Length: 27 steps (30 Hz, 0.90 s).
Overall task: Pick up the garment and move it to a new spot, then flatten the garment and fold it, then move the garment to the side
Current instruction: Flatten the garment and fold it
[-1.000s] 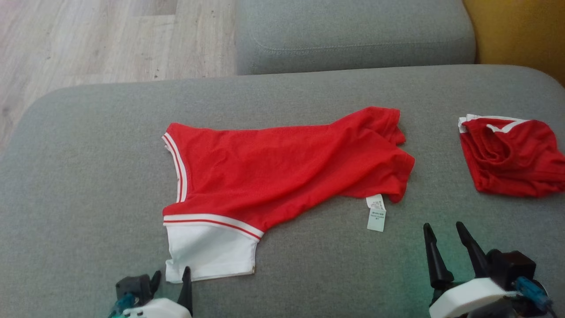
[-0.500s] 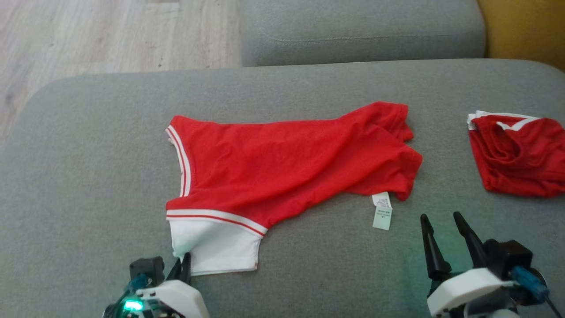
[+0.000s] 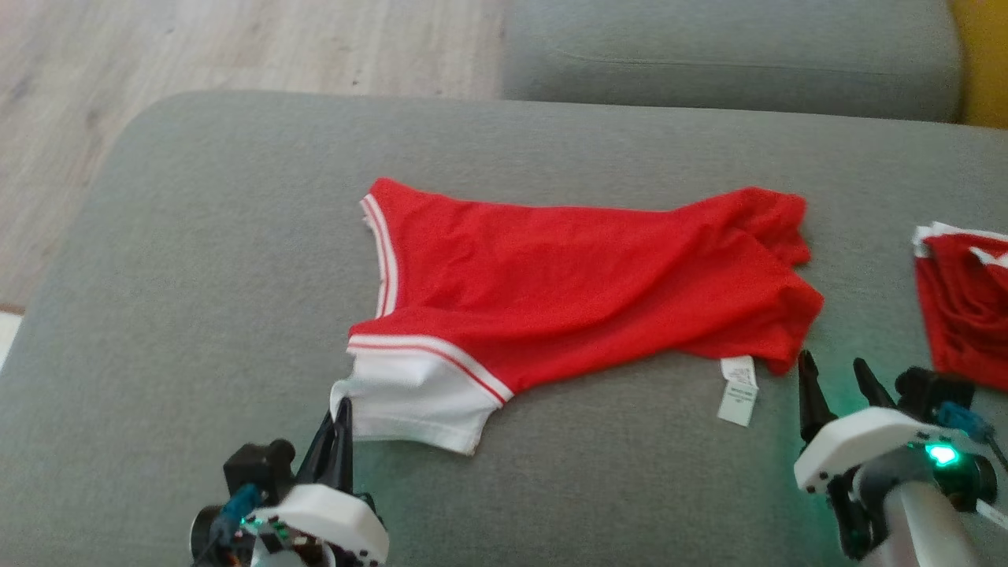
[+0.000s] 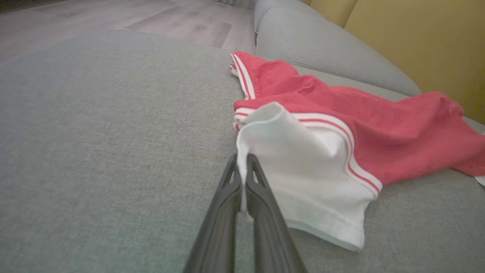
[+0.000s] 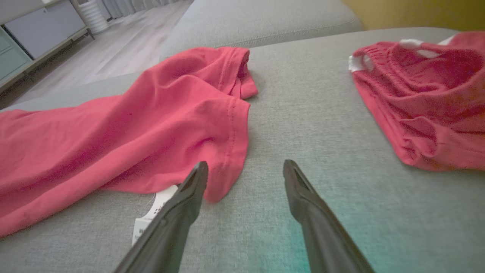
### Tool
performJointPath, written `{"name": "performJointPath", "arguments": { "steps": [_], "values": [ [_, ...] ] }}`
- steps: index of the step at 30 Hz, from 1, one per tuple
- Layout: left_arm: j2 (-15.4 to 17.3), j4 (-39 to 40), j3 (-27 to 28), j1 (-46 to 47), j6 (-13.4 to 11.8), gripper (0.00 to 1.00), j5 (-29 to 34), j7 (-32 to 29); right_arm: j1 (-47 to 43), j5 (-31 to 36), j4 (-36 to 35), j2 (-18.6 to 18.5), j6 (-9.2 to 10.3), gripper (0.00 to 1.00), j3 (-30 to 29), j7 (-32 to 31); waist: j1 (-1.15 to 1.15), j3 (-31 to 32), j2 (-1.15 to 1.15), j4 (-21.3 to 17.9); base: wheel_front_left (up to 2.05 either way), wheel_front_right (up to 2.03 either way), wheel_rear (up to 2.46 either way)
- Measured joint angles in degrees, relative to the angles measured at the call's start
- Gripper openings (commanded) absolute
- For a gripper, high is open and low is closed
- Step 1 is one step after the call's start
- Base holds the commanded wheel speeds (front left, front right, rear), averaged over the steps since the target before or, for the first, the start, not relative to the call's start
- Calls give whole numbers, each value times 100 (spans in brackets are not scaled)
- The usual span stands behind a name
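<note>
Since earlier, your left gripper (image 3: 340,408) is pinching and lifting the white sleeve (image 3: 417,394) corner. Your right gripper (image 3: 831,361), fingers spread, is nearing the garment (image 3: 583,291) at its hem on the sofa (image 3: 197,276), likely so both ends lift together.

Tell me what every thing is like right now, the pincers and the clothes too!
red garment: unfolded, wrinkled, lying on the cushion.
white sleeve: one corner lifted.
left pincer: shut on the red garment, at that sleeve corner.
right pincer: open, empty, beside the red hem.
care label: sticking out, flat on the cushion.
second red garment: crumpled heap, untouched.
</note>
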<state>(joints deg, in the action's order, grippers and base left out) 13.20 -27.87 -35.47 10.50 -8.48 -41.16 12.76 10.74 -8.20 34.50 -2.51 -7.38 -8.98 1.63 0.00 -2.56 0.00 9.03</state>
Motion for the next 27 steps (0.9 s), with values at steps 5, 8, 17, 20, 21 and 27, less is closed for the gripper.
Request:
{"name": "performJointPath", "arguments": {
  "steps": [5, 8, 17, 20, 21, 27],
  "values": [
    [181, 627, -8, -260, -220, 0, 89, -91, 561, 290, 1006, -2, 0, 100, -207, 158, 0, -73, 0, 286, 0, 0, 0],
    [260, 894, -15, -282, -319, 0, 89, -188, 743, 420, 1490, -2, 0, 100, -164, 199, 0, -106, 0, 408, 0, 0, 0],
    [375, 1341, -29, -449, -466, 0, 89, -318, 1031, 325, 2159, -60, 1, 0, 261, 303, 0, -33, 0, 433, 0, 0, 0],
    [423, 1439, -49, -509, -471, 0, 90, -319, 1076, 82, 2282, -58, 1, 0, 457, 434, 0, 43, 0, 387, 0, 0, 0],
    [432, 1489, -48, -508, -471, 0, 90, -319, 1076, -26, 2295, -48, 1, 0, 520, 489, 0, 77, 0, 369, 0, 0, 0],
    [455, 2025, 93, -494, -417, 0, -71, -319, 1072, -501, 1822, -33, 1, 0, 777, 881, 0, 338, 0, 214, 0, 0, 0]
  ]
}}
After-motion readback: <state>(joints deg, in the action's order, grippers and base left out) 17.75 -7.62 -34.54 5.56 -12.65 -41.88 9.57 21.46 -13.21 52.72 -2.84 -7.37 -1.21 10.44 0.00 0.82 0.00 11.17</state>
